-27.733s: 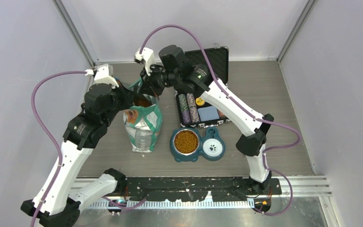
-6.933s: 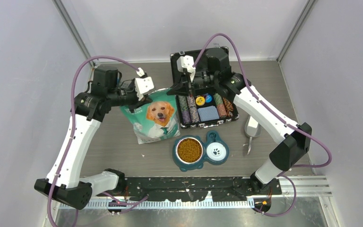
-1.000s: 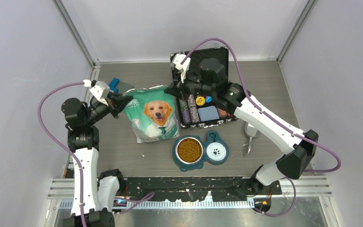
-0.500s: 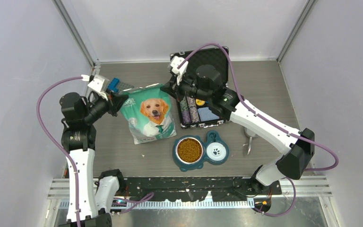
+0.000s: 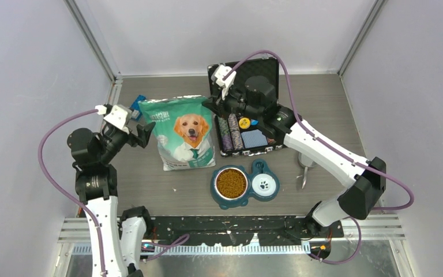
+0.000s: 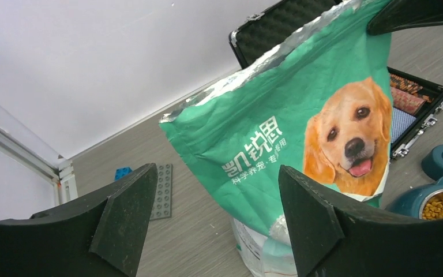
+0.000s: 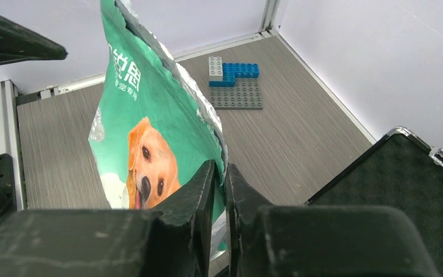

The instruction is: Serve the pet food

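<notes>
- The green dog bag (image 5: 181,135) stands upright.
- The right gripper (image 7: 219,173) pinches the bag's top edge.
- The left gripper (image 6: 213,196) is spread wide at the bag's 9 o'clock, not touching it.
- The pet food (image 5: 229,183), small orange-brown bits, fills a round bowl (image 5: 215,183) at the bag's 5 o'clock.

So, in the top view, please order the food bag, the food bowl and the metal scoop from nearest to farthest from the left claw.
From the left claw:
1. Food bag: just to its right, not gripped by it.
2. Food bowl: front centre, filled with kibble.
3. Metal scoop: far over on the right side.
</notes>
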Controlling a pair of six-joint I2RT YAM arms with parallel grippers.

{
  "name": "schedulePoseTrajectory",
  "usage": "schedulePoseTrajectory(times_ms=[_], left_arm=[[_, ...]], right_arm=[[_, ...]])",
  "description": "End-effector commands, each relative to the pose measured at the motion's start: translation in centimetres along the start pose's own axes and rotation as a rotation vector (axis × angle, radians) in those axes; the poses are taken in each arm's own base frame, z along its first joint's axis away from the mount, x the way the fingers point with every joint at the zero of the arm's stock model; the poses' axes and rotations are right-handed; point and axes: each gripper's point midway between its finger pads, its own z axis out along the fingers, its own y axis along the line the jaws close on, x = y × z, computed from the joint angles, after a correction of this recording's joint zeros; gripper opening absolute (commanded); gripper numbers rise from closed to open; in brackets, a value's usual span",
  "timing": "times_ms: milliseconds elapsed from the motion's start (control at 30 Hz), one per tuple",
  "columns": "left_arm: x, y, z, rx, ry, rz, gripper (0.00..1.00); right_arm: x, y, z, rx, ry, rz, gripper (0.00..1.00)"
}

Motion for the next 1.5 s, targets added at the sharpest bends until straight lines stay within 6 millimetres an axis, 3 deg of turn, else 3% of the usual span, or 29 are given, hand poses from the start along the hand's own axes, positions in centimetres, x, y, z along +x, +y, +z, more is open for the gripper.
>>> schedulePoseTrajectory(times_ms=[0, 133, 200, 367, 400, 433, 467, 500, 600, 733, 867, 900, 933, 967, 1000, 1033, 1100, 1233, 1333, 1467], left_arm=[[-0.4, 1.1, 0.4, -0.026, -0.019, 0.041, 0.80], [-1.6, 0.5, 0.4, 0.001, -0.052, 0.010, 0.87], [-2.3, 0.3, 0.3, -0.002, -0.085, -0.011, 0.98], [-4.6, -0.4, -0.7, -0.026, -0.160, -0.105, 0.99], [-4.9, -0.5, -1.0, -0.036, -0.171, -0.129, 0.99], [-5.3, -0.5, -1.3, -0.057, -0.184, -0.149, 0.99], [-5.8, -0.3, -1.8, -0.091, -0.202, -0.176, 0.99], [-6.2, 0.0, -2.2, -0.133, -0.216, -0.212, 0.99], [-8.3, 0.9, -4.3, -0.267, -0.265, -0.347, 0.99], [-7.6, 3.4, -7.1, -0.531, -0.211, -0.548, 0.99], [-4.2, 7.8, -10.7, -0.920, -0.087, -0.648, 0.99], [-2.7, 8.7, -11.3, -1.003, -0.026, -0.659, 0.99], [-1.6, 9.6, -11.5, -1.062, 0.023, -0.661, 0.99], [-0.2, 10.4, -11.2, -1.103, 0.078, -0.673, 0.99], [1.4, 11.0, -10.9, -1.138, 0.135, -0.701, 0.99], [2.8, 11.4, -10.8, -1.168, 0.184, -0.742, 0.99], [5.3, 12.2, -10.0, -1.181, 0.249, -0.809, 0.99], [7.9, 13.3, -9.8, -1.226, 0.254, -0.836, 0.99], [8.9, 13.2, -9.0, -1.192, 0.267, -0.848, 0.99], [9.3, 13.1, -9.0, -1.186, 0.275, -0.837, 0.99]], right_arm=[[-6.2, -0.3, -2.8, -0.005, -0.164, -0.102, 0.21], [-6.6, 0.2, -3.2, -0.028, -0.177, -0.110, 0.31], [-6.8, 0.5, -3.3, -0.039, -0.183, -0.109, 0.38], [-7.4, 1.0, -3.5, -0.067, -0.197, -0.094, 0.52], [-7.2, 1.2, -3.6, -0.077, -0.187, -0.077, 0.66], [-7.2, 1.3, -3.6, -0.081, -0.182, -0.066, 0.74], [-7.4, 1.5, -3.8, -0.087, -0.185, -0.047, 0.90], [-7.8, 1.6, -4.0, -0.091, -0.192, -0.039, 0.97], [-8.6, 1.4, -4.7, -0.064, -0.201, 0.041, 0.96], [-8.7, -2.2, -6.4, 0.110, -0.177, 0.160, 0.96], [-7.1, -7.9, -9.9, 0.357, -0.130, 0.247, 0.96], [-6.7, -10.2, -11.6, 0.450, -0.127, 0.272, 0.96], [-5.7, -11.1, -12.7, 0.502, -0.101, 0.328, 0.96], [-4.7, -13.6, -14.7, 0.611, -0.092, 0.357, 0.96], [-3.4, -14.3, -16.0, 0.664, -0.070, 0.405, 0.96], [-2.3, -16.3, -18.1, 0.757, -0.072, 0.440, 0.96], [-0.1, -18.1, -21.5, 0.885, -0.067, 0.481, 0.96], [4.5, -19.5, -28.3, 1.153, -0.015, 0.488, 0.96], [8.8, -19.4, -32.7, 1.380, 0.074, 0.480, 0.96], [11.8, -18.4, -35.7, 1.512, 0.154, 0.445, 0.96]])
